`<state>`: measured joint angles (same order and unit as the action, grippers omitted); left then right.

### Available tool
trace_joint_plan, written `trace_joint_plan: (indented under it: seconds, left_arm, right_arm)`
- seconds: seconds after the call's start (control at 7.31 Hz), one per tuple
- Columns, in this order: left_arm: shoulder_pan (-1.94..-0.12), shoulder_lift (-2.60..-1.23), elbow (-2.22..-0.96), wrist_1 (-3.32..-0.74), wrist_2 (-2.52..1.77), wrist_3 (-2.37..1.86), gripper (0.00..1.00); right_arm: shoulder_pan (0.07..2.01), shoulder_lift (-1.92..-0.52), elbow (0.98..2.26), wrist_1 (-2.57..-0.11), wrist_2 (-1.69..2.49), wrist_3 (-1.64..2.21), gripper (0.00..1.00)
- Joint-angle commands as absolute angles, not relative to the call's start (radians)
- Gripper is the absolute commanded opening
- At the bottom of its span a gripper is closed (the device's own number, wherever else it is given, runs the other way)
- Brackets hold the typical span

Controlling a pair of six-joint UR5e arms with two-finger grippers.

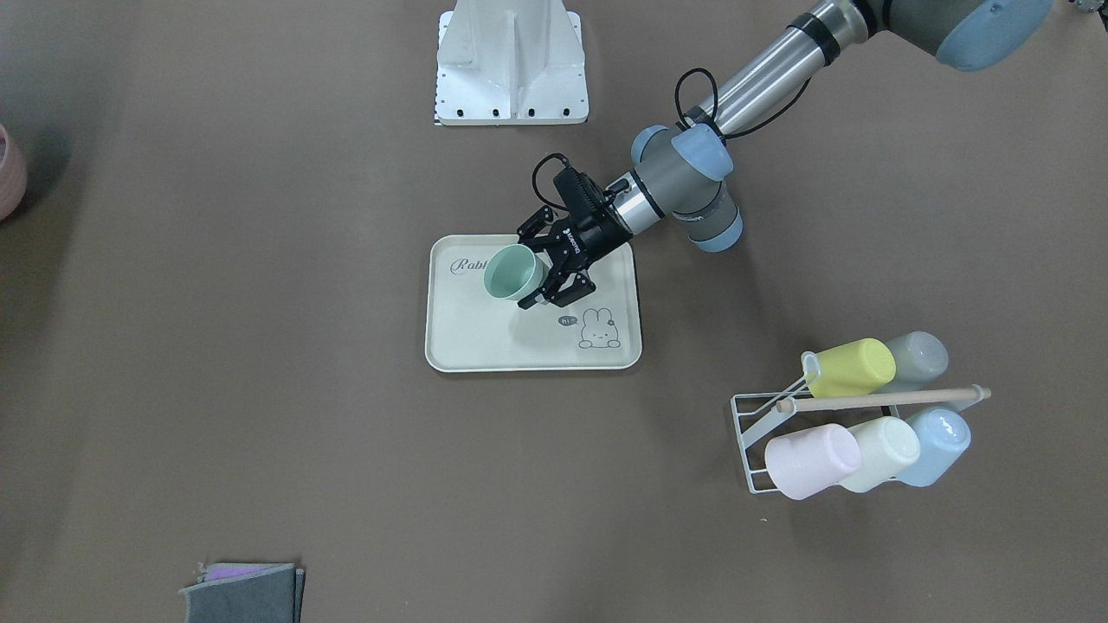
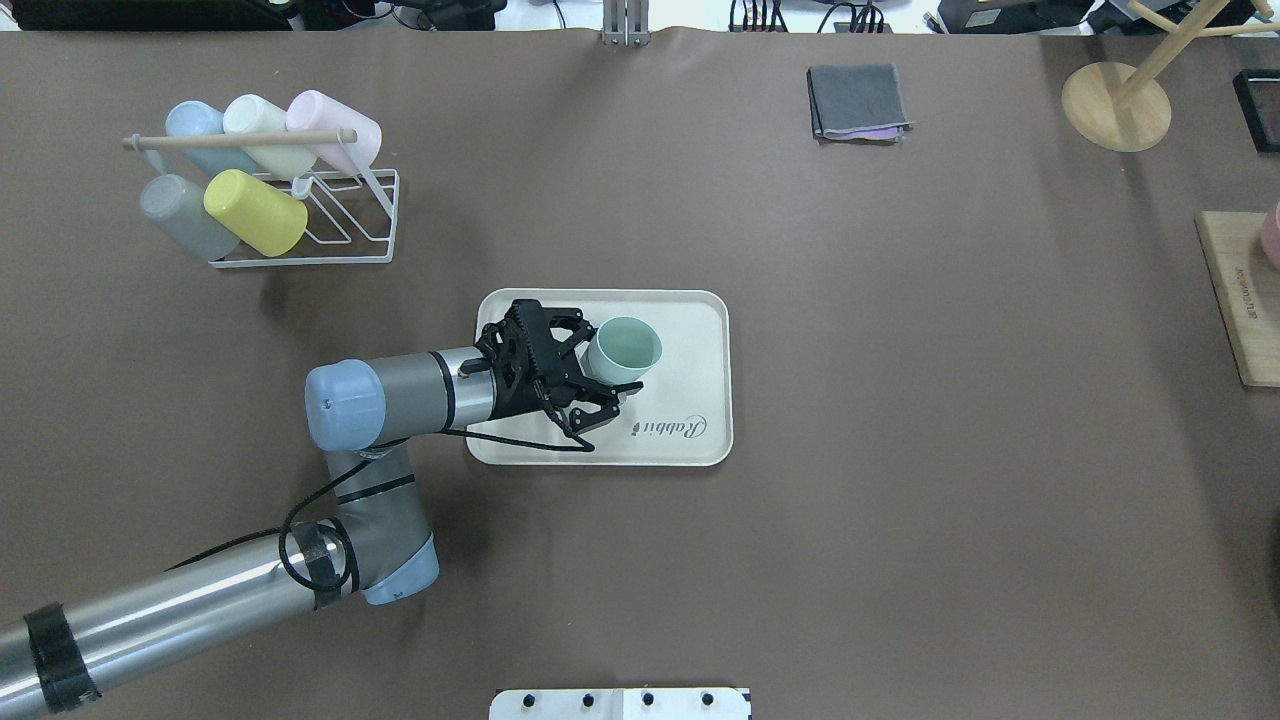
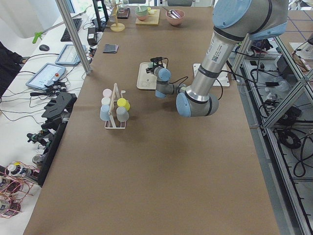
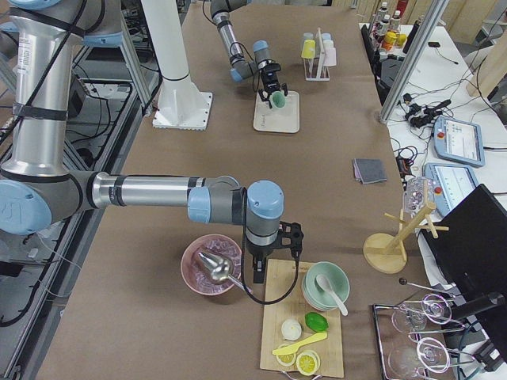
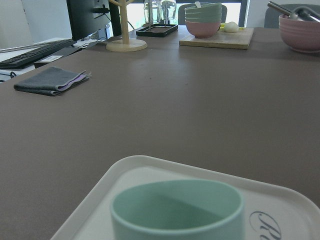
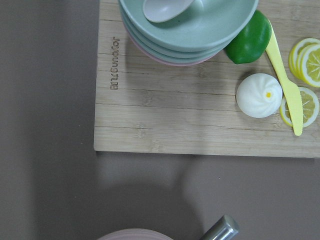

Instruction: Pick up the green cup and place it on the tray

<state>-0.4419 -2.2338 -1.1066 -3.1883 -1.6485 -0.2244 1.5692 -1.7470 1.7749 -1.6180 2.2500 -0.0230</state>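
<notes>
over the tray's middle, the left pincer (image 2: 596, 367) has its jaws spread wide, one on each side of the green cup (image 2: 628, 345) and close against its wall. whether they press on it or stand free of it i cannot tell. the cup is mouth up but tilted away from the pincer within the tray (image 2: 690, 330), between the "rabbit" lettering and the far rim. it looks to be resting on the tray floor or just above it. so the carrying seems done. what is left, i judge, is to release the cup, if that is not yet done, and to draw the pincer back without tipping it. behind the pincer, the last link of the left arm (image 2: 400, 400) lies low and almost level, pointing across the tray toward the robot's right. the wrist then folds back, and the long silver forearm runs off to the near left corner of the counter (image 2: 900, 480). the right pincer (image 4: 257, 269) hangs well apart, by a pink bowl (image 4: 190, 261) and a wooden board (image 4: 285, 305). how its jaws stand cannot be judged.
</notes>
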Motion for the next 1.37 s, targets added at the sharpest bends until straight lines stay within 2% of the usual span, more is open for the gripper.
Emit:
trace_joint_plan:
  seconds: [0.0,0.27,0.55,0.96,1.23]
  left_arm:
    - [-0.442,-2.249,-1.117,-3.195,-1.649,-0.233,0.5]
    - [-0.442,-2.244,-1.109,-3.22,-1.647,-0.236,0.69]
    - [-0.442,-2.243,-1.095,-3.22,-1.647,-0.236,0.72]
    - [-0.44,-2.241,-1.088,-3.22,-1.647,-0.236,0.87]
    - [-0.44,-2.241,-1.089,-3.221,-1.647,-0.236,0.91]
  right_arm:
    - [1.569,-1.746,1.775,-1.617,2.246,-0.025,1.0]
    - [1.569,-1.747,1.775,-1.617,2.246,-0.025,1.0]
    - [1.569,-1.747,1.775,-1.617,2.246,-0.025,1.0]
    - [1.569,-1.747,1.775,-1.617,2.246,-0.025,1.0]
    - [1.569,-1.746,1.775,-1.617,2.246,-0.025,1.0]
